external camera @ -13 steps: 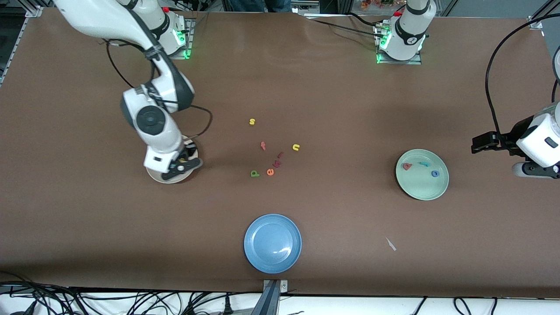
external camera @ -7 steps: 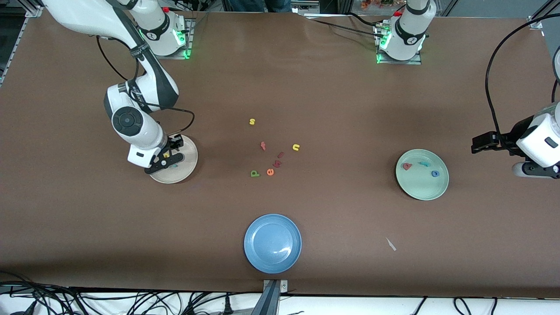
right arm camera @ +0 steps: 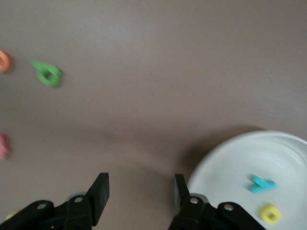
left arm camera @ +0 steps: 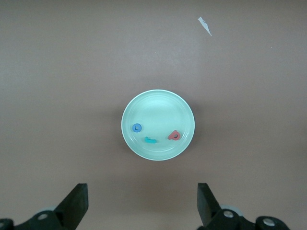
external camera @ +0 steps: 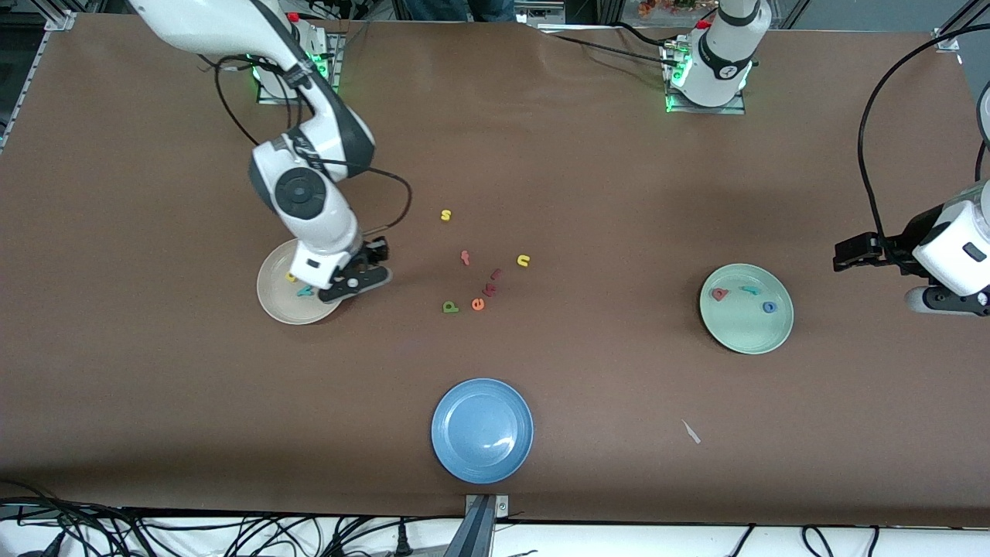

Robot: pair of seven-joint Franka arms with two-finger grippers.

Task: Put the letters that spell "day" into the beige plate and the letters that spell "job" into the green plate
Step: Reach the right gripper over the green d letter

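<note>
Fetching: green "d" lies on the desk among stray letters, still outside.
Beige plate: teal "y" and yellow "a" inside.
Green plate: "job" complete.
Right hand: open, empty, over plate's edge; should straddle "d" squarely.
Left hand: wide, empty, waiting.

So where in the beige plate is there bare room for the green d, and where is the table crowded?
The beige plate holds only the yellow a and teal y; its rim nearest the front camera is bare. Crowding is around the green d, beside the orange e and red letters.
</note>
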